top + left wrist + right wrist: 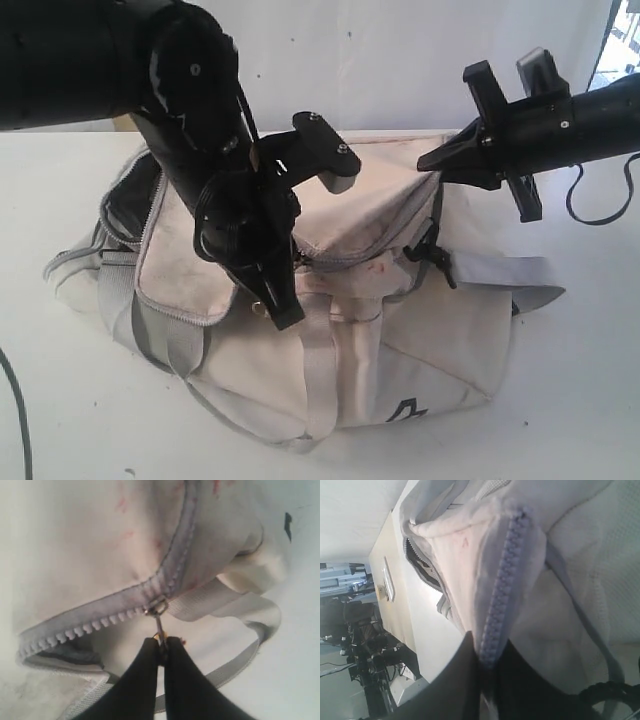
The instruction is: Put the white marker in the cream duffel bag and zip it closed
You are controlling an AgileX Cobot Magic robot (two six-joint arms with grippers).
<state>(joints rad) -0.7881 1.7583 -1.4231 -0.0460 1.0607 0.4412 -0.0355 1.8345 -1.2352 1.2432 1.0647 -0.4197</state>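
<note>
The cream duffel bag has reddish stains and a grey zipper.

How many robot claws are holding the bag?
2. The left gripper pinches the zipper pull near the middle of the cream duffel bag. The right gripper pinches the bag's zipper end.
</note>
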